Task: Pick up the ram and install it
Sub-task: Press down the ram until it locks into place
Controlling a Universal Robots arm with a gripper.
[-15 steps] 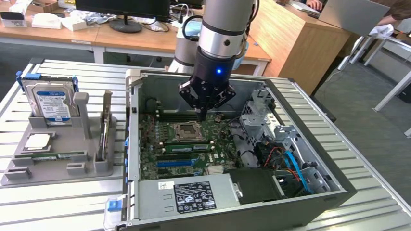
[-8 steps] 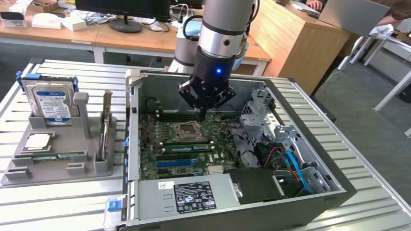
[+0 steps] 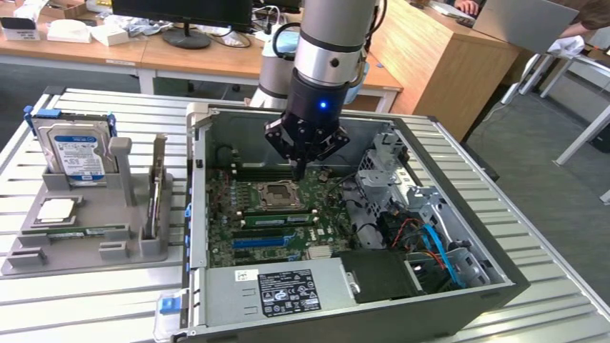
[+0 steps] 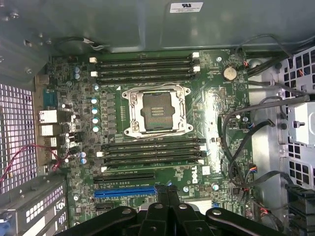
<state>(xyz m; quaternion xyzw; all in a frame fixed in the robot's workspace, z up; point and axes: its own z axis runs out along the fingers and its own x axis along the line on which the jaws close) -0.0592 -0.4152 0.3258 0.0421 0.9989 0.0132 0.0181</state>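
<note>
The ram (image 3: 88,231), a thin green stick, lies flat in the grey holder (image 3: 124,250) on the exterior view's left, outside the open computer case (image 3: 458,214). My gripper (image 3: 298,170) hangs inside the case above the motherboard (image 3: 224,207), just behind the CPU socket (image 3: 276,191), far from the ram. Its fingers are shut together with nothing between them. In the wrist view the gripper (image 4: 166,190) points down over the motherboard (image 4: 216,113) near the blue slot (image 4: 125,192). Black memory slots (image 4: 150,150) lie on both sides of the CPU socket (image 4: 156,110).
The holder also carries a hard drive (image 3: 76,151), a square chip (image 3: 57,209) and an upright card (image 3: 154,193). Inside the case are a power supply (image 3: 276,289), a drive cage (image 3: 391,161) and loose cables (image 3: 429,239). Desks and a monitor stand behind.
</note>
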